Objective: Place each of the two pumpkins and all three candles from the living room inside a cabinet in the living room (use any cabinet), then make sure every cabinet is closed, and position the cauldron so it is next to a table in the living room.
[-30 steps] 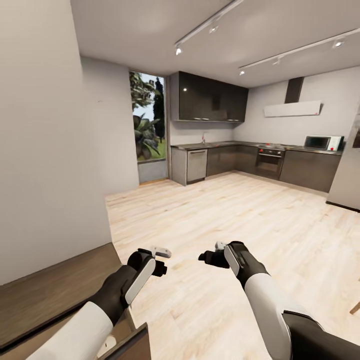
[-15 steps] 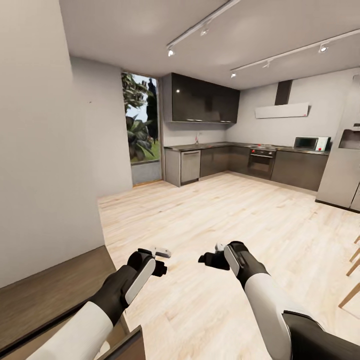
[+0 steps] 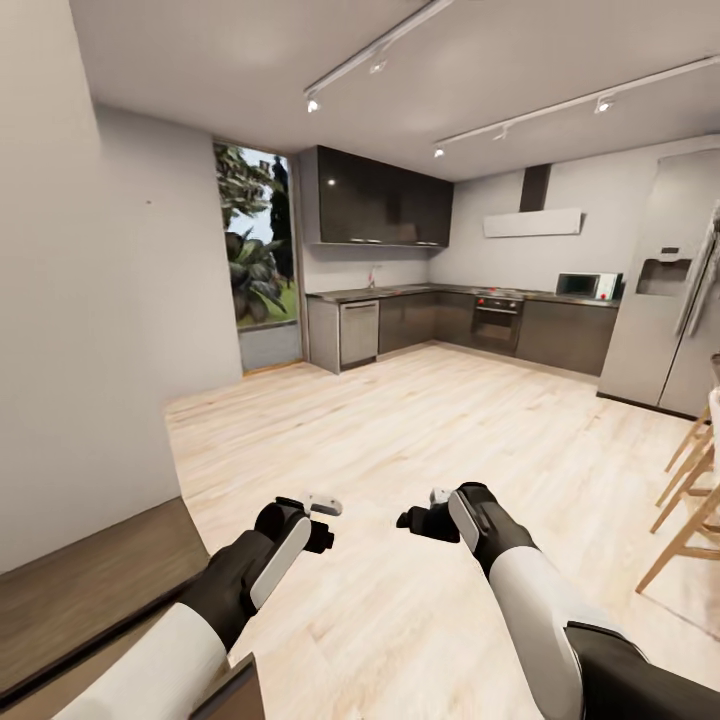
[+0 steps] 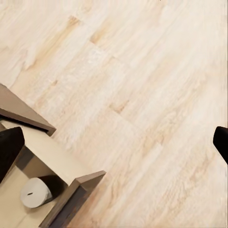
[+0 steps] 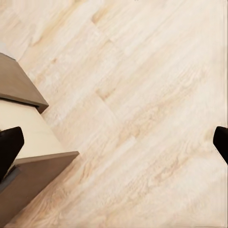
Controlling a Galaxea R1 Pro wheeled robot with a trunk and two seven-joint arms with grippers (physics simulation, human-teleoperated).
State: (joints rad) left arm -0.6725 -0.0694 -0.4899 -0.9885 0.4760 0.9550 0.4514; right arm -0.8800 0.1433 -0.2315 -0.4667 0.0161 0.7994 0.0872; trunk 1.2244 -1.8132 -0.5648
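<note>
Candle work sets the scene: the left gripper and right gripper hang empty over the pale wood floor, jaws spread wide in both wrist views, likely carried so for travel. Below the left one, that candle stands upright inside the open cabinet, on the pale interior. Beyond stand the kitchen cupboards and fridge.

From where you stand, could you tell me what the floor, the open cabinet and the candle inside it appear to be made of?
The floor looks like pale matte wood planking, with visible grain and board seams. The cabinet seems to be dark-brown wood or veneer with a paler interior. The candle looks like smooth pale wax with a small dark wick, though this is a simulator's render.
</note>
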